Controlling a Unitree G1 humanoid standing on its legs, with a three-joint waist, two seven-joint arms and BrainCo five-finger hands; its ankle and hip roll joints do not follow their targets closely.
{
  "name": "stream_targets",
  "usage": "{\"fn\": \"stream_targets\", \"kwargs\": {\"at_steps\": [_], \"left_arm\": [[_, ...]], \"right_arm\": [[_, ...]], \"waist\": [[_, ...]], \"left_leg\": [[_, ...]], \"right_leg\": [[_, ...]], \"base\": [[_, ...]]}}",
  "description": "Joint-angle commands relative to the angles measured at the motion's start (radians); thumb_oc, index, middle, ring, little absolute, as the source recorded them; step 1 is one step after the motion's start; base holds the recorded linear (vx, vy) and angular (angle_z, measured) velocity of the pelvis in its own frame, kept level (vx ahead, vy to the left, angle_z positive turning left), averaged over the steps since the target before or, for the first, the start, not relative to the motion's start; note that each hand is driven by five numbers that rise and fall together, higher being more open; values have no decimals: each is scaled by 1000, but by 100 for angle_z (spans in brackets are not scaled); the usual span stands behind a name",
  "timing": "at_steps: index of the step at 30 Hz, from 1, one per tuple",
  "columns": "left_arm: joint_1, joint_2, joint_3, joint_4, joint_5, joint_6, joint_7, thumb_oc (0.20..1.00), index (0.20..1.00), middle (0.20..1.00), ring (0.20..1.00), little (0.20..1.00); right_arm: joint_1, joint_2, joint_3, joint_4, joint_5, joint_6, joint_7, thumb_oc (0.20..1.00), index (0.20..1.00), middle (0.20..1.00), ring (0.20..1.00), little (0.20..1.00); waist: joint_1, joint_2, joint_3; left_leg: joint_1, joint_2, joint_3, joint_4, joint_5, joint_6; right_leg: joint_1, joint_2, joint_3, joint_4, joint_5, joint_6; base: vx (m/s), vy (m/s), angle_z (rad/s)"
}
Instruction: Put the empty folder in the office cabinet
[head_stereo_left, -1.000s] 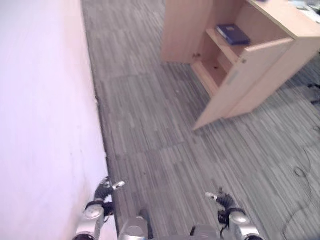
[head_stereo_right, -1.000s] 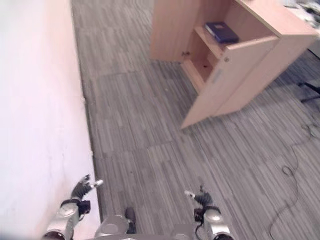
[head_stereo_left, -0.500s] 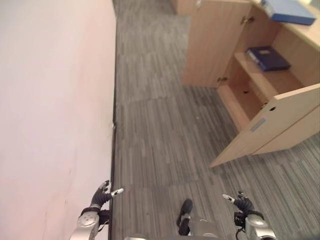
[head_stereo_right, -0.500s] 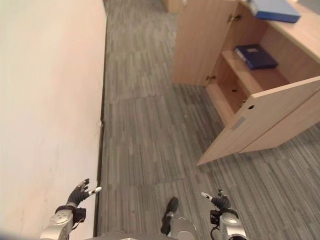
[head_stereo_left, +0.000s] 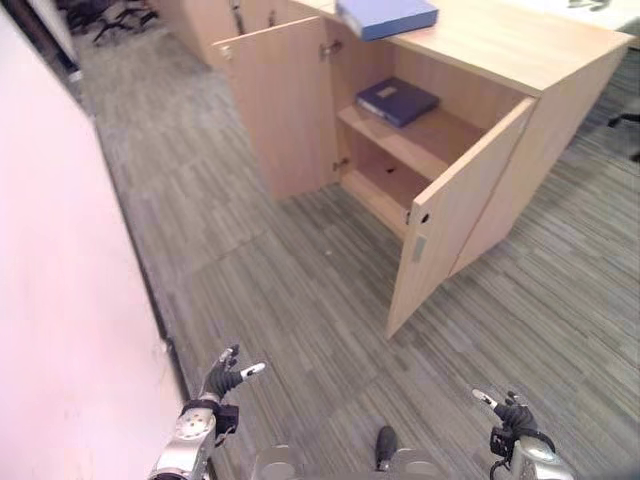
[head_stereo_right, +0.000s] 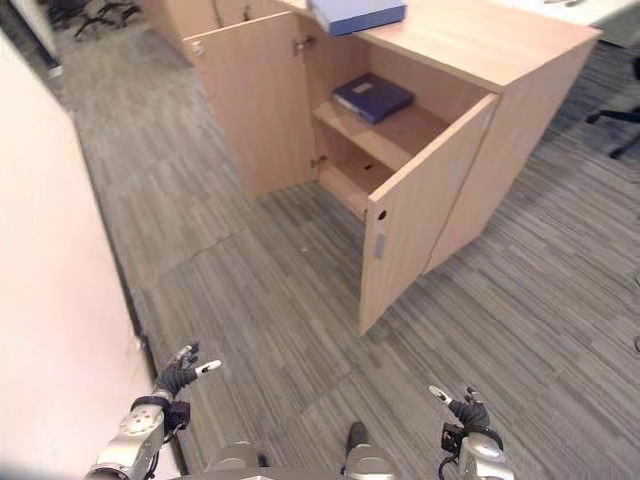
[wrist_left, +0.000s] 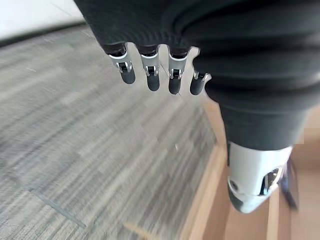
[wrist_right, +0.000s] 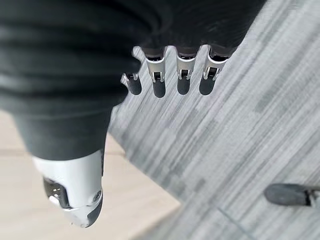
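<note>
From the left eye view, the robot has swung round to face the cabinet, doors open; a blue folder lies on top, another on its shelf. Wrist views: left hand and right hand relaxed, empty, nothing fetched yet.

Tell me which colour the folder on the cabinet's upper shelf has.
The folder is dark blue, seen best in the left eye view.
</note>
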Motion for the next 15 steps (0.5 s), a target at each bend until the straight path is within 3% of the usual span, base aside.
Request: {"fn": "stream_targets", "kwargs": {"at_steps": [1, 2, 5, 7, 10, 11, 15], "left_arm": [[5, 6, -3, -46, -22, -45, 25, 1000, 1000, 1000, 1000, 1000], [2, -3, -6, -25, -35, -50, 37, 1000, 1000, 1000, 1000, 1000], [-2, -9, -3, 3, -43, -63, 54, 1000, 1000, 1000, 1000, 1000], [-4, -11, 4, 17, -50, -70, 63, 1000, 1000, 1000, 1000, 1000], [-10, -9, -3, 36, -47, -71, 59, 1000, 1000, 1000, 1000, 1000], [-10, -9, -3, 36, -47, -71, 59, 1000, 1000, 1000, 1000, 1000], [-64, 23, -43, 50, -3, -63, 44, 1000, 1000, 1000, 1000, 1000]], "right_arm": [[-9, -35, 4, -13, 45, -31, -18, 1000, 1000, 1000, 1000, 1000], [-25, -28, 15, 14, 41, -29, -24, 1000, 1000, 1000, 1000, 1000], [-31, -17, 41, 22, 33, -25, -15, 1000, 1000, 1000, 1000, 1000], [-29, -13, 56, 29, 16, -22, -9, 1000, 1000, 1000, 1000, 1000], [-24, 3, 53, 48, -5, -13, 8, 1000, 1000, 1000, 1000, 1000], [-24, 3, 53, 48, -5, -13, 8, 1000, 1000, 1000, 1000, 1000], [9, 45, 1, 40, 30, -7, 12, 1000, 1000, 1000, 1000, 1000]], "waist": [[17, 31, 7], [22, 44, 5], [26, 49, 3], [18, 49, -6], [-4, 51, -35], [-4, 51, -35], [-29, 15, -39]], "left_leg": [[-53, 48, -41, 123, 96, -1], [-84, 71, -103, 54, 149, -16], [-103, 94, -172, 16, 168, -36], [-94, 113, -180, 19, 174, -48], [-56, 126, -83, 14, 143, -54], [-56, 126, -83, 14, 143, -54], [-34, 87, -13, 27, 94, -52]], "right_leg": [[20, -127, -106, 8, -85, 183], [24, -131, -44, 8, -100, 192], [17, -137, 61, 10, -122, 199], [7, -147, 117, 9, -125, 217], [-12, -198, 166, 11, -111, 262], [-12, -198, 166, 11, -111, 262], [-20, -274, 160, 62, -61, 268]], "base": [[216, 294, -86], [223, 283, -82], [214, 322, -141], [168, 349, -198], [163, 443, -94], [81, 264, -88], [112, 350, -4]]}}
